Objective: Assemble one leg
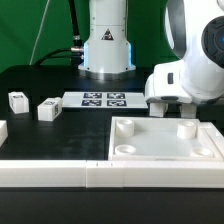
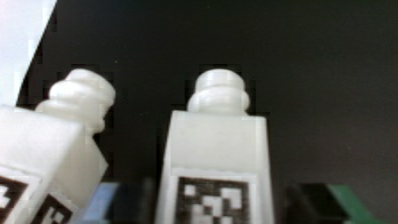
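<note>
In the wrist view a white leg (image 2: 215, 150) with a black-and-white tag sits between my fingers, its knobbed tip pointing away from the camera. A second leg (image 2: 63, 140) lies close beside it, outside the jaws. My gripper (image 2: 217, 205) is open, with dark gaps showing on both sides of the leg. In the exterior view my gripper (image 1: 170, 106) is low on the table just behind the large white tray (image 1: 205, 150), and it hides most of both of these legs. Two more legs (image 1: 17, 100) (image 1: 47, 110) stand at the exterior view's left.
The marker board (image 1: 103, 98) lies mid-table in front of the robot base (image 1: 106, 50). A low white wall (image 1: 60, 172) runs along the front edge, with a side piece (image 1: 3, 128) at the exterior view's left.
</note>
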